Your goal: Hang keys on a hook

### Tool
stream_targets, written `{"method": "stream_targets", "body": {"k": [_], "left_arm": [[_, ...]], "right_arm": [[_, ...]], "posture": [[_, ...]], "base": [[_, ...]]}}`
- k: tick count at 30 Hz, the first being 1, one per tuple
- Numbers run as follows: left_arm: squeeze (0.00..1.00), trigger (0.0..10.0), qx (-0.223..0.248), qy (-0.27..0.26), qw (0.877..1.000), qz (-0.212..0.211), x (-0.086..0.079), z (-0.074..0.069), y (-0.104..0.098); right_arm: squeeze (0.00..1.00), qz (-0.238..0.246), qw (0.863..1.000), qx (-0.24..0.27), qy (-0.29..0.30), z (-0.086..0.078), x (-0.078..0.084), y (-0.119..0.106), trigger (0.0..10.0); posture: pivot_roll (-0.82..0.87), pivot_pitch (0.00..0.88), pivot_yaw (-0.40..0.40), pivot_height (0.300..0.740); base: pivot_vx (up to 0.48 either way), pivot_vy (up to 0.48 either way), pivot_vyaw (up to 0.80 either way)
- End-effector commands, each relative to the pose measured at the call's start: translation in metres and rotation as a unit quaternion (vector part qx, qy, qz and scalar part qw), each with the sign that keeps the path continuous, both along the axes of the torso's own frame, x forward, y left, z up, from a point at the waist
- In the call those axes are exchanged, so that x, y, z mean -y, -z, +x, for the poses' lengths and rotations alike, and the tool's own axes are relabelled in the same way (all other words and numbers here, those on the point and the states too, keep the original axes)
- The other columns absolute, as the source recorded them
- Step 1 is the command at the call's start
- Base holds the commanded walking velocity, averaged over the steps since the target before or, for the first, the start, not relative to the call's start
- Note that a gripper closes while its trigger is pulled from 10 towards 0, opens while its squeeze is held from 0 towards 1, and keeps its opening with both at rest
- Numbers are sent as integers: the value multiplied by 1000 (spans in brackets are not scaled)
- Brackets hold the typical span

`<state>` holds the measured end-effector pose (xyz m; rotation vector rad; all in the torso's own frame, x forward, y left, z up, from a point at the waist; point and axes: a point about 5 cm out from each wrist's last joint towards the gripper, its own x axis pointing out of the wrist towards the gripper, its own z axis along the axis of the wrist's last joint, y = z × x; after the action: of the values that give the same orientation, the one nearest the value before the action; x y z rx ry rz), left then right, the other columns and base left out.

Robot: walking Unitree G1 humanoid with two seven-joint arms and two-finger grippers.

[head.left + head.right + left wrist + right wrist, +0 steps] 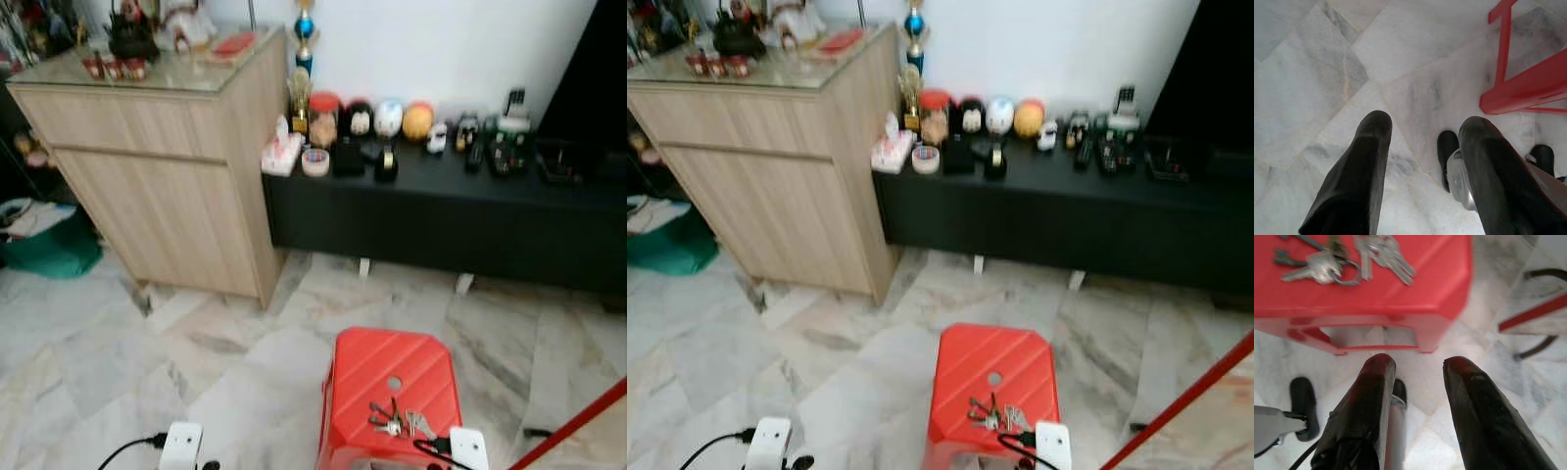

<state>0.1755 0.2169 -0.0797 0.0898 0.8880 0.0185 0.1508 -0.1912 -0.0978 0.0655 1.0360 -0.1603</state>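
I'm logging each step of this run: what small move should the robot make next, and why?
Probably bring the right gripper down and forward onto the keys. They lie loose on the red stool just ahead of its open, empty fingers, and nothing is held yet. The left gripper hangs open over the floor.

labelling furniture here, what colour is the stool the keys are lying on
Red. The stool with the keys on top shows best in the left eye view.

You have a glossy red ribbed plastic stool [392, 377], silver metal keys [1383, 254], white grey-veined marble floor [88, 362], pale wood-grain cabinet [167, 196], matte black low bench [441, 220].
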Motion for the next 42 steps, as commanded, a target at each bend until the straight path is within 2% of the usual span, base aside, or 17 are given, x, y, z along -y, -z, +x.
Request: {"method": "stream_targets", "body": {"k": [1, 8, 17, 24, 33, 34, 35, 36, 37, 42], "left_arm": [[0, 10000, -5, -8, 1000, -1, -1, -3, 1], [0, 10000, -5, -7, 1000, 0, -2, -3, 1], [0, 10000, 3, -3, 1000, 4, -3, -2, 0], [0, 10000, 11, -1, 1000, 5, -3, -3, 0], [0, 10000, 12, 5, 1000, 1, -1, -7, 1], [0, 10000, 15, 0, 1000, -3, -1, -8, 1], [0, 10000, 19, -6, 1000, -4, -1, -8, 1], [0, 10000, 29, -20, 999, -8, -2, -9, 1], [0, 10000, 32, -25, 999, -9, -2, -9, 1], [0, 10000, 55, -38, 998, -2, -4, -10, -1]], "right_arm": [[0, 2, 1000, 6, 7, 2, 1, -1, 10000], [0, 5, 1000, 7, 9, 2, 0, -1, 10000], [0, 5, 1000, 15, 15, 3, 0, -1, 10000], [0, 7, 998, 41, 39, 4, 1, -3, 10000], [0, -1, 998, 50, 31, 2, 2, -3, 10000], [0, -2, 998, 60, 25, 6, 2, -5, 10000], [0, -6, 994, 105, 21, 25, 3, -15, 10000], [0, -11, 984, 177, 23, 53, 4, -33, 10000], [0, -12, 981, 193, 24, 58, 4, -37, 10000], [0, -16, 977, 213, 23, 62, 5, -41, 10000]], "posture": [[19, 0, 10, 740], [20, 0, 13, 740], [19, 0, 16, 740], [6, 0, 20, 740], [-7, 0, 29, 740], [-10, 0, 29, 740], [-10, 0, 29, 740], [-17, 0, 35, 740], [-17, 0, 35, 740], [-20, 0, 34, 740]], "base": [[0, 289, 0], [0, 334, 0], [0, 0, 0], [0, 0, 0], [0, 0, 0], [0, 0, 0], [0, 0, 0], [0, 0, 0], [0, 0, 0], [0, 0, 0]]}}
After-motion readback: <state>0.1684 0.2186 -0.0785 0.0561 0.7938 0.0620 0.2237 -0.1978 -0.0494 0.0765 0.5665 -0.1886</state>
